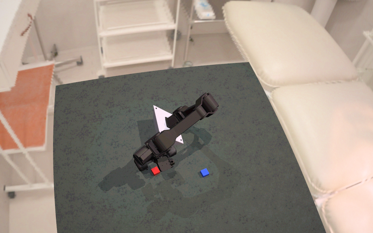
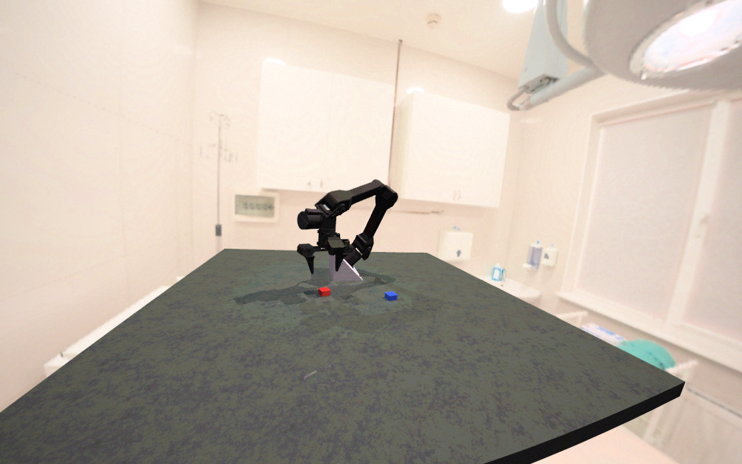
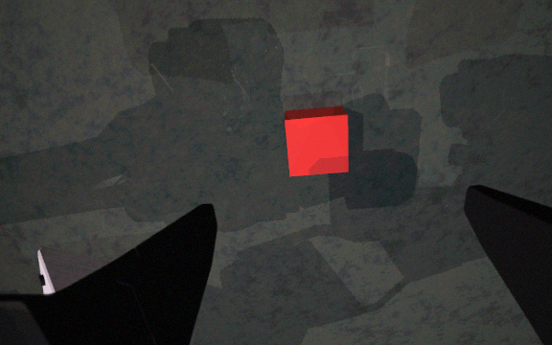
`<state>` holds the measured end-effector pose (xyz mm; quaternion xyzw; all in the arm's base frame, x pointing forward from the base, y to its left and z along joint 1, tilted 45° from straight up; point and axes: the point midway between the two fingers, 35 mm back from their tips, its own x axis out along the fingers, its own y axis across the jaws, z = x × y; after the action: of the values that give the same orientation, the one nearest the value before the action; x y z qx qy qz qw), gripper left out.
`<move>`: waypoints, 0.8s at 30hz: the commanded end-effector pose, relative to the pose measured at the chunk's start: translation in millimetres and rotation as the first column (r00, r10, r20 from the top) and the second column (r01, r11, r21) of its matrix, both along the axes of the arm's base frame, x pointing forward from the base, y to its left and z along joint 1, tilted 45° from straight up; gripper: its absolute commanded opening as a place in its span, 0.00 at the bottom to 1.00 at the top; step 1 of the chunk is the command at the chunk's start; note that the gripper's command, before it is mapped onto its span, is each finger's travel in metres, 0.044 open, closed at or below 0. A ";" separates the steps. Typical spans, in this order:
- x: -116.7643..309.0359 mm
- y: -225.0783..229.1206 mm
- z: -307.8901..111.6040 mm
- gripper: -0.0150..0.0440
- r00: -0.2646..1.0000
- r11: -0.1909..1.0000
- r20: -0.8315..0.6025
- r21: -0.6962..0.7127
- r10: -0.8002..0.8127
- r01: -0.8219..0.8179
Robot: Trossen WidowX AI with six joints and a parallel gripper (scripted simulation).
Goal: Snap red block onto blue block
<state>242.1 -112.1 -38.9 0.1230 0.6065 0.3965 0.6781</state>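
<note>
- The pincer (image 2: 324,272) (image 3: 339,206) stood wide apart, its fingers pointing down above the bench (image 1: 95,116) (image 2: 281,369) (image 3: 56,67) with nothing between them.
- The red block (image 1: 155,171) (image 2: 324,292) (image 3: 318,145) lay flat on the bench, near the pincer and below the level of its tips.
- The blue block (image 1: 204,172) (image 2: 390,296) also lay flat on the bench, apart from the red block and farther from the pincer.
- The black arm (image 1: 187,121) (image 2: 362,193) was bent over, rising from a pale wedge-shaped stand (image 1: 159,119) (image 2: 341,272).
- Dark shadows fell across the bench around the red block.
</note>
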 end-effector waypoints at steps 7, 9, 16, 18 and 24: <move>-2.0 27.5 -25.3 1.00 1.000 1.000 0.010 0.007 0.003 -0.003; -2.9 33.6 -31.9 1.00 1.000 1.000 0.010 0.007 0.003 -0.003; -3.3 39.2 -38.0 1.00 1.000 1.000 0.010 0.007 0.003 -0.003; -3.4 41.4 -40.3 1.00 1.000 1.000 0.010 0.007 0.003 -0.003; -4.1 48.0 -47.2 1.00 1.000 1.000 0.010 0.008 0.003 -0.003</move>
<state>238.6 -68.0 -83.0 0.1183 0.6021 0.4011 0.6801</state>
